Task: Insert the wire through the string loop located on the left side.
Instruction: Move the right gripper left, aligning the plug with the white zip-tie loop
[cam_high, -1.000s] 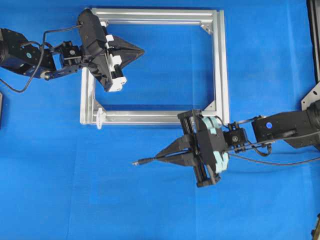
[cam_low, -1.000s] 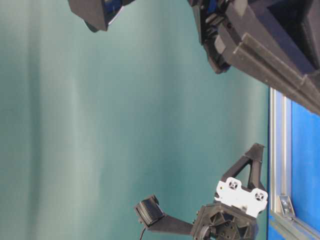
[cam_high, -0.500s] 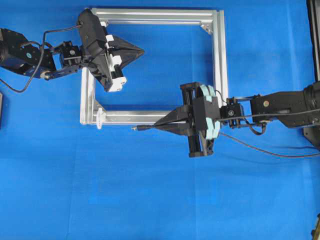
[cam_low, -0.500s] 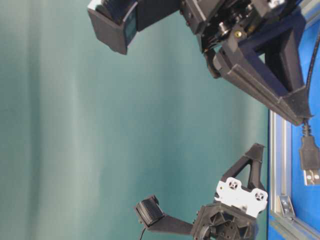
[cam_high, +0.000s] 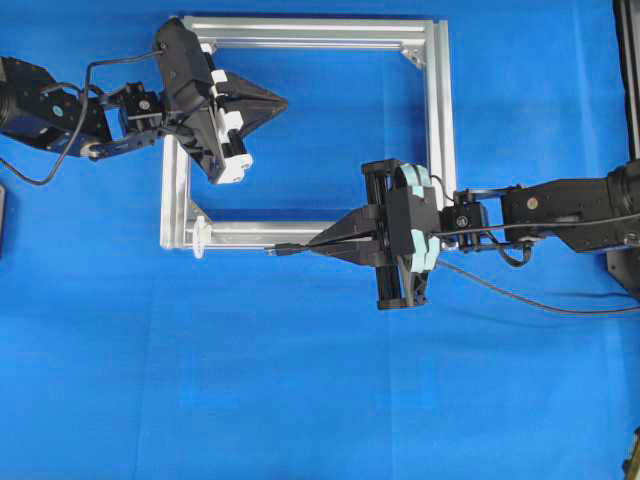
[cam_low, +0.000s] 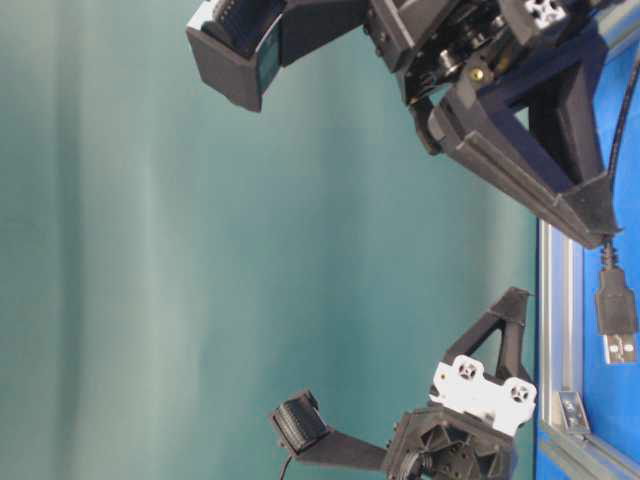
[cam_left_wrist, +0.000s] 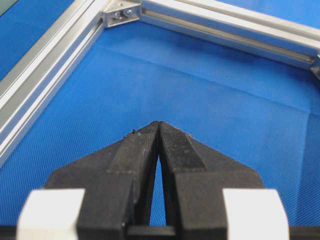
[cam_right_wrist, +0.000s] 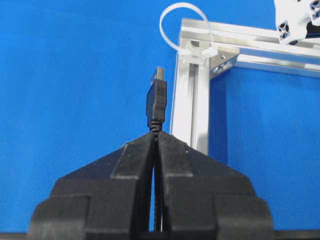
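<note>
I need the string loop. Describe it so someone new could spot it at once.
Find the silver frame on the blue cloth. At its bottom-left corner in the overhead view, the string loop stands: a thin white ring, unlike the metal corner brackets.

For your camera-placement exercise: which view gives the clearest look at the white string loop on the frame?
The right wrist view: the string loop arches off the frame corner, its opening outlined against blue cloth, beyond the plug. Overhead, it is only a small white fleck at the lower-left corner. The table-level and left wrist views do not show it.
</note>
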